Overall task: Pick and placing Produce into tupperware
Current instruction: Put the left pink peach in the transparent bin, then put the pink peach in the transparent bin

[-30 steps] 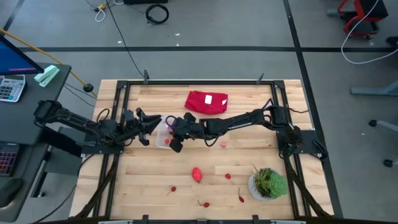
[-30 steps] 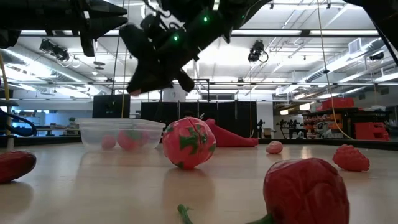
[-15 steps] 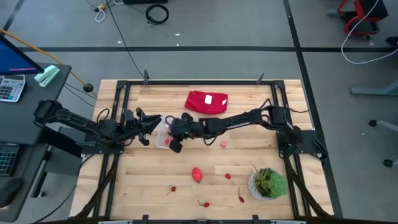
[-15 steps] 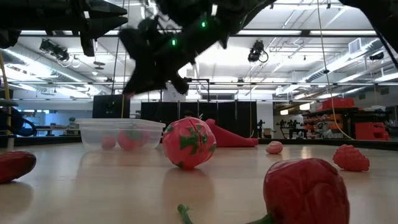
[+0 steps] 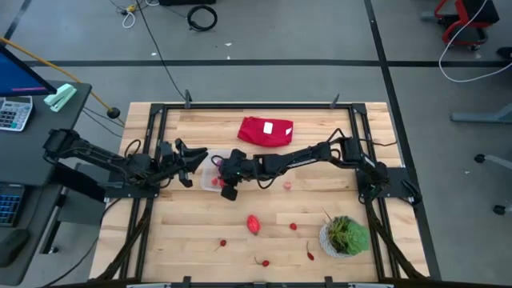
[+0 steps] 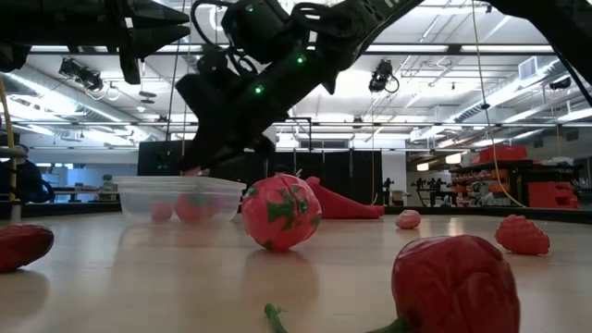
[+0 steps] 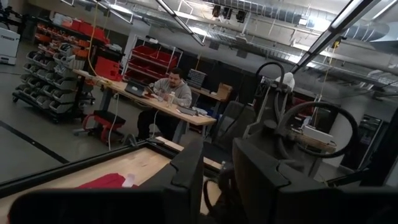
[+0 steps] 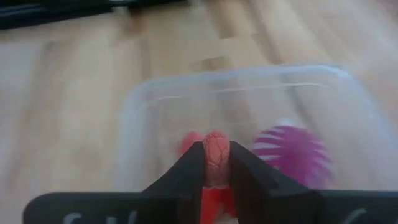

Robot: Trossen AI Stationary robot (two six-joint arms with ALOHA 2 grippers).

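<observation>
Right gripper [image 8: 216, 163] lowered over tupperware [image 8: 249, 93], jaws clenching pink produce piece [image 8: 216, 148] — left gripper's [image 5: 186, 166] jaws unclear.

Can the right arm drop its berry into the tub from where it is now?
Probably yes. The right gripper, shut on a small pink berry, hangs right over the open tupperware, with nothing between; the purple piece lies aside.
</observation>
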